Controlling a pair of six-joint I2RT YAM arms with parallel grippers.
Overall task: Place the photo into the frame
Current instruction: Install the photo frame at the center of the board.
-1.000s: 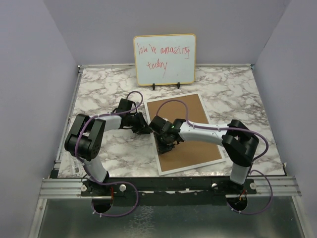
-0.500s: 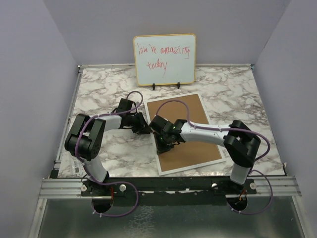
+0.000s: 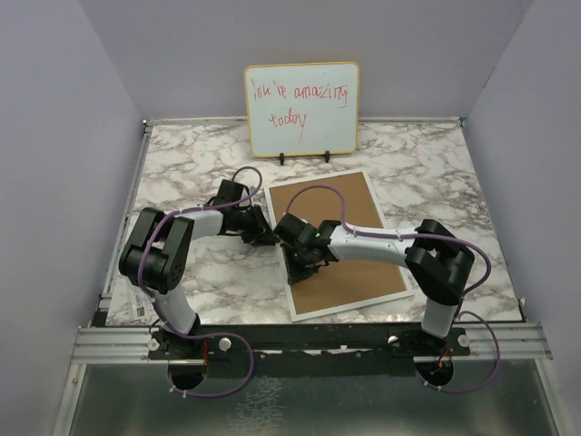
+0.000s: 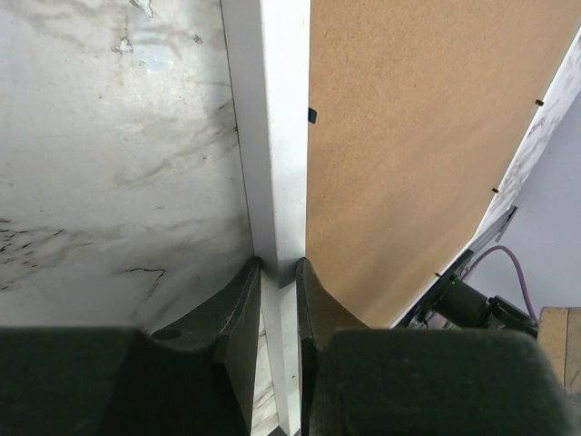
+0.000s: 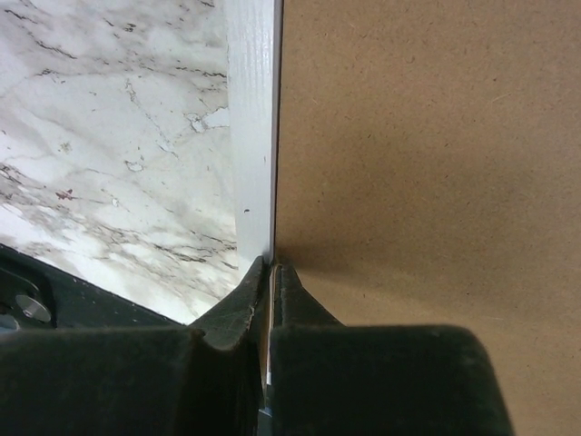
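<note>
Now I have the left end effector (image 4: pixel 277 268) pinching the white rim of the frame (image 4: pixel 272 136), likely to steady it back-up on the surface (image 4: pixel 118 163). The right end effector (image 5: pixel 270 272) is pressed together at the seam just ahead, beside the backing board (image 5: pixel 427 163). The photo is out of sight.

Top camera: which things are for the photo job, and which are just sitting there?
For the job: frame, lying face down; brown backing board in it; left pincer and right pincer at its white rim. The photo isn't in sight.
Just sitting there: whiteboard with red writing, at the back; marble table.
</note>
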